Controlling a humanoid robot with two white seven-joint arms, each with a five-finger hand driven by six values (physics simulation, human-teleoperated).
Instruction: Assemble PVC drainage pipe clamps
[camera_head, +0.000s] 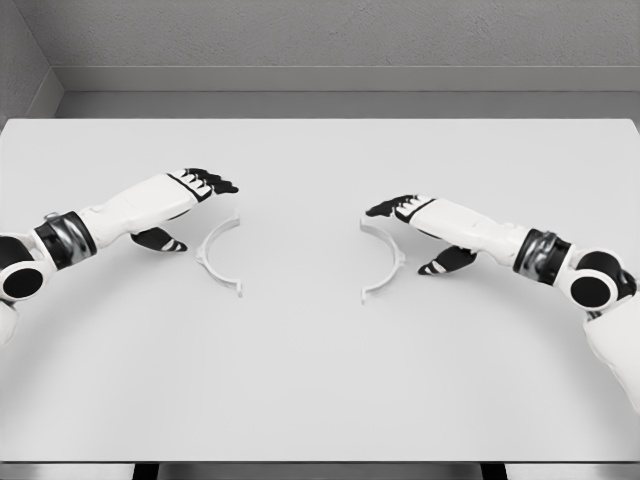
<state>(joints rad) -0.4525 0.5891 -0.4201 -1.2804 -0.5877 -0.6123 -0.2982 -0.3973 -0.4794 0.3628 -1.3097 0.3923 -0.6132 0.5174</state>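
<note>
Two white half-ring pipe clamp pieces lie flat on the white table (320, 380). The left clamp half (213, 257) curves with its open side facing right. Facing left with its open side is the right clamp half (390, 259). My left hand (195, 205) hovers just left of and above the left piece, fingers extended and thumb hanging below, holding nothing. My right hand (410, 228) reaches over the upper end of the right piece, fingers spread, thumb below; I cannot tell if it touches the piece.
A grey wall (320, 40) stands behind the table's far edge. The two clamp halves lie about a hand's width apart near the table's middle.
</note>
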